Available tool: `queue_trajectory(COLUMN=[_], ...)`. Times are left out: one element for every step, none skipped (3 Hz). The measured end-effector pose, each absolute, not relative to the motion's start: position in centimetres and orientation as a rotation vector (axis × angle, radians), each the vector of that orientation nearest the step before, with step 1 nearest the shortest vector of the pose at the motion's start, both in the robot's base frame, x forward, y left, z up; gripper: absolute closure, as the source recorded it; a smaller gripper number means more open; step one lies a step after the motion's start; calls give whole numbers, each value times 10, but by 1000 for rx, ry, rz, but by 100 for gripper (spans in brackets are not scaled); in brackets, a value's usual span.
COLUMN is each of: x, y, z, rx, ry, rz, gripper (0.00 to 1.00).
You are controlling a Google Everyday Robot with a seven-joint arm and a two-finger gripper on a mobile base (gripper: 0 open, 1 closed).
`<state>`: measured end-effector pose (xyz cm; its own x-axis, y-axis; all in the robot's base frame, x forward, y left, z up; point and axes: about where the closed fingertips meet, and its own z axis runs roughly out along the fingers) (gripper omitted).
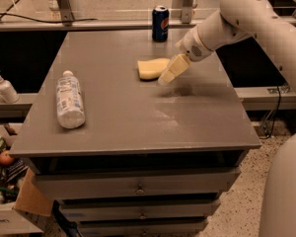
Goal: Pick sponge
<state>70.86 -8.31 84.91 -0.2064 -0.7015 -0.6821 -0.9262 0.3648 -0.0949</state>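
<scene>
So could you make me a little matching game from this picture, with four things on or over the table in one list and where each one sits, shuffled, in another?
Things:
1. sponge
2. blue can
3. clear bottle
4. gripper

Places:
A. lying on its side near the picture's left edge of the table
B. angled down, close beside the sponge's right end
C. standing upright at the table's far edge
D. lying flat, a little in front of the can

Pairs: 1-D, 2-C, 3-A, 4-B
</scene>
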Motion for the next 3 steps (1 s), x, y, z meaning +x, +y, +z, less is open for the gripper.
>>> queue_trajectory(x=[723, 732, 734], y=[-68, -54, -45], z=[837, 828, 822], rx=[-1383, -1370, -1358], ry=[2010, 2025, 2038], rz=[484, 518, 544], gripper=[0, 16, 39])
